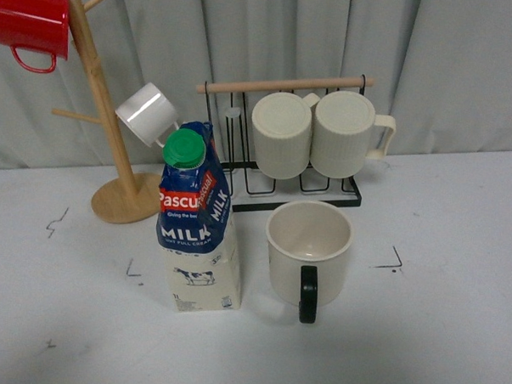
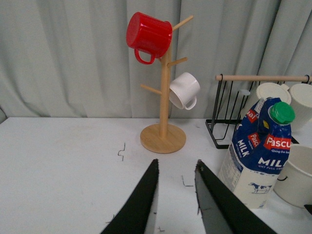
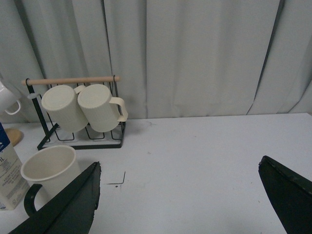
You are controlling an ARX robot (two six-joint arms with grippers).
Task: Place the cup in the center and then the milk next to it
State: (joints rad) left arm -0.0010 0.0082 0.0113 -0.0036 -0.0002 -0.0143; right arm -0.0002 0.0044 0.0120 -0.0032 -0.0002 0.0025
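Cream and black, the cup (image 1: 310, 246) stands upright near the middle of the table (image 1: 448, 320), its mouth open to the ceiling and its black handle (image 1: 307, 293) turned toward the table's near edge. Just beside it, on the robot's left, the milk (image 1: 197, 224) stands upright too: blue top, red label, green cap (image 1: 184, 148), pale lower half with a small cow. A narrow strip of bare table separates the two; they do not touch.

Behind them, toward the far edge by the grey curtain (image 1: 453, 39), a black wire rack (image 1: 290, 186) with a wooden bar (image 1: 284, 85) holds two ribbed cream mugs (image 1: 317, 131) lying on their sides, side by side. Toward the far left corner a wooden mug tree (image 1: 119, 177) carries a red mug (image 1: 32, 27) high up and a small white mug (image 1: 146, 113) lower down.

Neither arm shows from the front. From the left wrist, the left gripper (image 2: 176, 195) hangs over bare table with its dark fingers (image 2: 141, 204) a little apart and nothing between them; the carton stands off to one side of it. From the right wrist, the right gripper (image 3: 180, 195) is spread wide, its fingers (image 3: 73, 207) at opposite edges of the picture, holding nothing, with the cup near one finger.
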